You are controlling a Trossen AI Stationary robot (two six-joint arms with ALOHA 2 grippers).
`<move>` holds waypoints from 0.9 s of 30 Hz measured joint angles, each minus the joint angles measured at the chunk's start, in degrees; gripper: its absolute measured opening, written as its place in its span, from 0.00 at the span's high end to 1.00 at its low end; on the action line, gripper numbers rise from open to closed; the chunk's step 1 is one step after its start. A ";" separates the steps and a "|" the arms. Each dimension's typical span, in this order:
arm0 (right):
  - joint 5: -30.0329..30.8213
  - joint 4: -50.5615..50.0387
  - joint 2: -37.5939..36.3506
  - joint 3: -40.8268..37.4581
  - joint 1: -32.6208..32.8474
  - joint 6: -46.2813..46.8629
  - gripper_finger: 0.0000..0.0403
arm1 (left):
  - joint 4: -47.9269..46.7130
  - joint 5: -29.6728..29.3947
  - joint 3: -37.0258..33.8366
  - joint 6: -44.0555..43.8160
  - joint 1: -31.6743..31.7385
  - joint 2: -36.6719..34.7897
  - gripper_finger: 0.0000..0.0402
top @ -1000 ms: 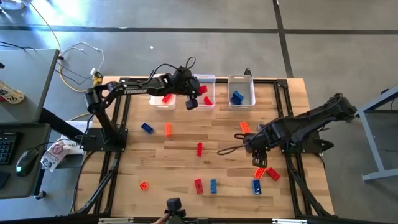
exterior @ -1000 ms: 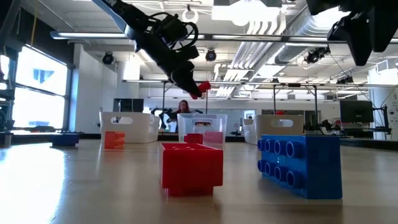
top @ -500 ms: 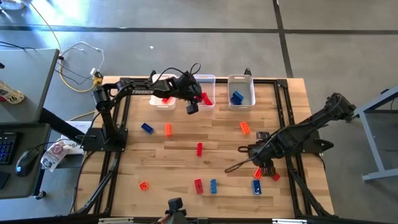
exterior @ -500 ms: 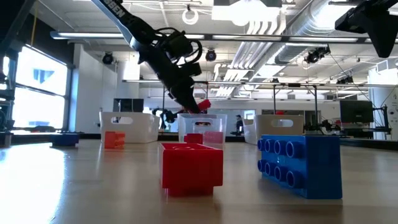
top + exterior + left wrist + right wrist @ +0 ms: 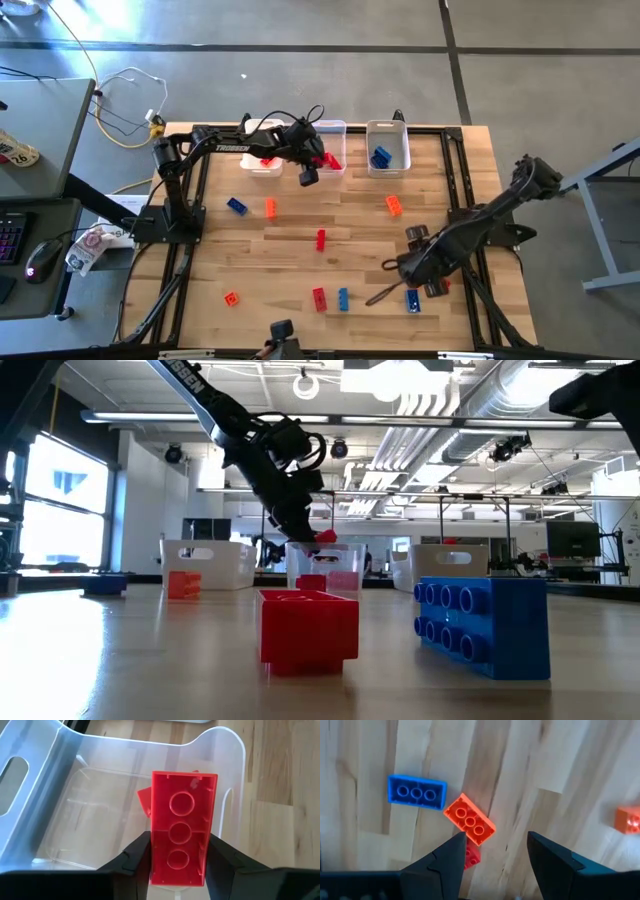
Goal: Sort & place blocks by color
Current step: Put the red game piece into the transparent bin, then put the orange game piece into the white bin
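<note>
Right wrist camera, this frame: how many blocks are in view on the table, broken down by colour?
Blue block: 1
Orange blocks: 2
Red block: 1, partly hidden
Total: 4

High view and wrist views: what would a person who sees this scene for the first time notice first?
First, the left gripper, shut on a red block above the middle bin at the far edge of the table, with another red piece already inside. Next, the right gripper, open over an orange block that touches a blue block near the table's front right. Other loose blocks lie scattered over the wooden table.
</note>
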 joint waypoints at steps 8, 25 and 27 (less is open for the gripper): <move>-0.01 2.62 4.69 0.00 1.93 -4.07 0.51 | -0.01 -0.33 0.01 -0.39 -0.09 0.00 0.60; 2.08 2.76 14.83 0.00 10.53 -13.60 0.51 | -0.01 -0.48 0.01 -4.65 -0.09 -1.38 0.51; 2.40 2.74 15.78 0.00 11.14 -14.54 0.51 | -0.10 -0.40 0.01 -5.84 -0.09 -2.43 0.51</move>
